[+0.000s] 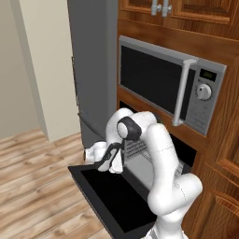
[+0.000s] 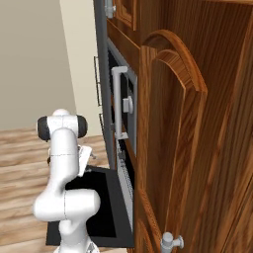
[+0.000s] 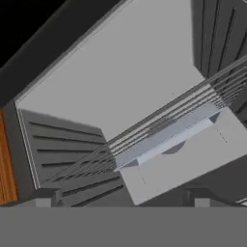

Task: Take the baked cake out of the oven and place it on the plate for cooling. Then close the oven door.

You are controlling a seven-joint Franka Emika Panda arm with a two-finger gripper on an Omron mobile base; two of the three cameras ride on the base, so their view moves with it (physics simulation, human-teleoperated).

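Note:
The oven (image 1: pixel 140 156) stands open below the microwave. Its oven door (image 1: pixel 109 196) lies flat, hinged down toward me, and shows as a black panel (image 2: pixel 105 197) in the right base view. My gripper (image 1: pixel 113 161) hangs open over the door's inner edge, at the mouth of the cavity. In the hand view the fingertips (image 3: pixel 57 197) stand wide apart with nothing between them. They face a wire rack (image 3: pixel 159 120) carrying a flat pale grey tray (image 3: pixel 188 159). A faint rounded shape sits at the tray's lip; I cannot tell whether it is the baked cake. The plate is out of view.
A silver-framed microwave (image 1: pixel 161 84) with an upright handle sits above the oven. A tall grey fridge (image 1: pixel 93 65) stands to the left. Wooden cabinet fronts (image 2: pixel 197 148) rise close on the right. Ribbed oven walls (image 3: pixel 67 149) flank the rack. Wood floor (image 1: pixel 37 186) spreads to the left.

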